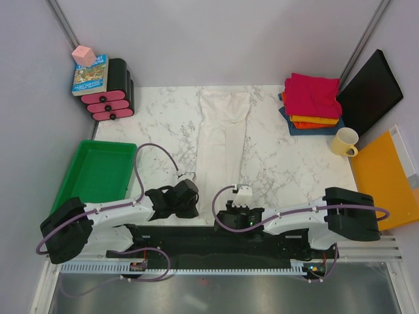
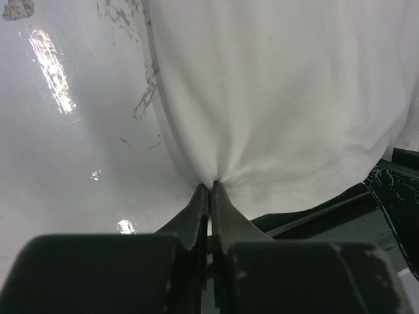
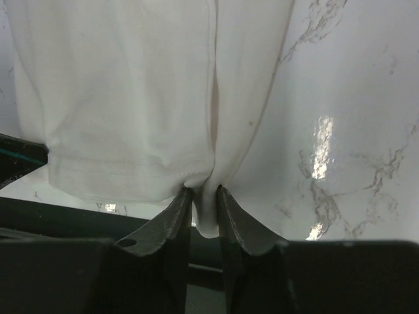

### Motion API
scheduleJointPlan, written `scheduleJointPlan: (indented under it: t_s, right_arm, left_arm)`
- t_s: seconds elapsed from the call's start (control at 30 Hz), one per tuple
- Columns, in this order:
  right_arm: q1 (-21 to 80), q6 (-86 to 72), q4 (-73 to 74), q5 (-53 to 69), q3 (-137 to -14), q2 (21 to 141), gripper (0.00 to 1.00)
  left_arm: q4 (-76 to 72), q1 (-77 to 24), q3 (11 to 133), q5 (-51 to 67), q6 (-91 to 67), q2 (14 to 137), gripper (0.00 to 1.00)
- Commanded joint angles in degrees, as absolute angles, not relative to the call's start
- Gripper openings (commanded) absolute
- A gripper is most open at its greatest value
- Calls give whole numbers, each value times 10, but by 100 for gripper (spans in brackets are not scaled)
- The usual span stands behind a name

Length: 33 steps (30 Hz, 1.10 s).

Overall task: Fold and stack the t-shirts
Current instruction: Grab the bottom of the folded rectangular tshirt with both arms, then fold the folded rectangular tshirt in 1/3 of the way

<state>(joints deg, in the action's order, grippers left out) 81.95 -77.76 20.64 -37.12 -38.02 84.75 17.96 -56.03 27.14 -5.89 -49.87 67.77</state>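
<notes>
The off-white t-shirt (image 1: pixel 221 140) lies as a long narrow strip down the middle of the marble table, folded lengthwise. My left gripper (image 1: pixel 192 196) is shut on its near left hem corner (image 2: pixel 213 180). My right gripper (image 1: pixel 230 207) is closing on its near right hem corner, with cloth bunched between the fingers (image 3: pixel 204 196). Both are on the hem at the table's near edge. A stack of folded shirts sits at the back right: magenta (image 1: pixel 312 93) on top, orange (image 1: pixel 314 121) under it, dark blue (image 1: pixel 292 125) at the bottom.
A green tray (image 1: pixel 98 171) stands at the left. Black and pink containers (image 1: pixel 112 98) with a book and a pink cube are at the back left. A yellow mug (image 1: pixel 343 141), a black board (image 1: pixel 370 91) and an orange-yellow board (image 1: pixel 386 176) are at the right.
</notes>
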Motion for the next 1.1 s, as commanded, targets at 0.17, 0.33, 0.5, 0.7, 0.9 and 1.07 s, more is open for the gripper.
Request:
scheduleJointPlan:
  t_s: [0.17,0.33,0.5,0.7,0.9,1.07]
  right_arm:
    - [853,-869,308,-308,-369,867,0]
    - [877,-905,378,-348,-395,856,0]
    - [873,-907,395,-396,-401,829,0]
    - [860,-874,417,-429,-433,829,0]
    - [849,-850,481,-481,-482,804,0]
    - [804,-800,510,-516,-519,755,0]
  left_arm:
    - [234,-565,256,-76,-503,652,2]
    - [252,-565,259,-92,-504,621,2]
    - [273,-565,264,-111,-507,598,2]
    - [283,-565,279,-114,-503,593,2]
    - [285,-565,310,-107,-492,588,2]
    - [290,-564,352,-113,-474,591,2]
